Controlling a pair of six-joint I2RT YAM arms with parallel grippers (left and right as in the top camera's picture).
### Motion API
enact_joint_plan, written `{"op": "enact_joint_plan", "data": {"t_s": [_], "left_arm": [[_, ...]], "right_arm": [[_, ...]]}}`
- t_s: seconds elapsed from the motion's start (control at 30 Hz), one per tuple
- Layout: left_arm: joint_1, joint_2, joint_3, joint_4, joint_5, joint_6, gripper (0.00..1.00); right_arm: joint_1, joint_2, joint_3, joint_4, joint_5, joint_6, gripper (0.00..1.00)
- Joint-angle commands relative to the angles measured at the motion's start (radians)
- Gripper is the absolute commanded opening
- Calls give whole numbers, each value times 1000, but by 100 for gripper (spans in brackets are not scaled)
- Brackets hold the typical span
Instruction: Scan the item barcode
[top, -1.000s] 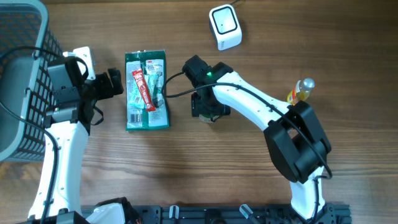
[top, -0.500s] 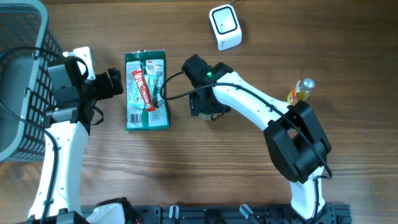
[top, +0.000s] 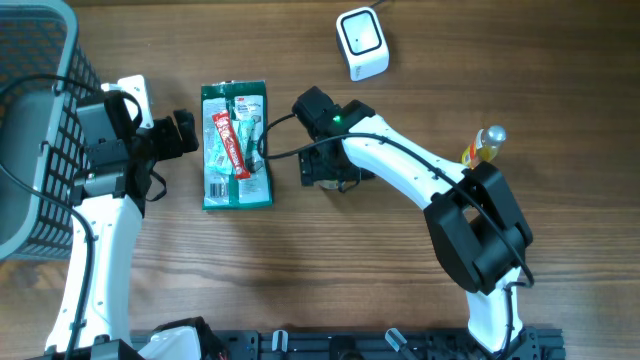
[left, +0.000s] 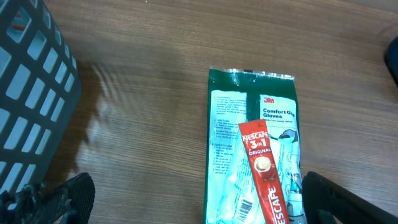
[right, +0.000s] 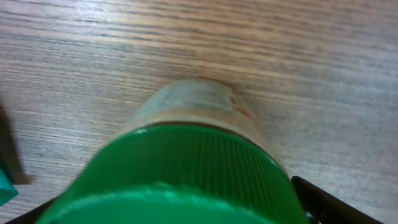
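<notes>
Apparently unscanned yet: jar (right: 186, 180) stands well apart from scanner (top: 362, 42), right gripper (top: 322, 172) astride it, grip unclear; left gripper (top: 185, 133) wide, empty.

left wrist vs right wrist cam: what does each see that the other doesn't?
Left wrist only: a green 3M gloves pack lying flat, a Nescafe sachet on top of it, and a grey-blue basket at the left edge. Right wrist only: a green-capped container, close up, filling the lower frame. Both: the wooden table.

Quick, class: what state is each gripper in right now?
Left gripper: open, empty.
Right gripper: around the jar; grip cannot be told.
</notes>
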Motion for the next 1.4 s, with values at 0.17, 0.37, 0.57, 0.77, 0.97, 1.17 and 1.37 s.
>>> {"op": "enact_joint_plan", "data": {"t_s": [0.17,0.37,0.57,0.77,0.97,1.17,1.37], "left_arm": [[5,3,8,3,4,8,100],[5,3,8,3,4,8,100],[5,3,8,3,4,8,100],[5,3,8,3,4,8,100],[5,3,8,3,4,8,100],[5,3,8,3,4,8,100],[5,3,8,3,4,8,100]], "right_arm": [[-3,15,11,-42,111,39,74],[-5,15,11,-84,126,-8,86],[-5,15,11,-68,91,97,95],[-5,15,-8,-51,119,94,89],[-5,15,-15,-15,126,66,88],[-5,15,-15,5,144,26,88],[-5,15,-24,8,145,-9,88]]}}
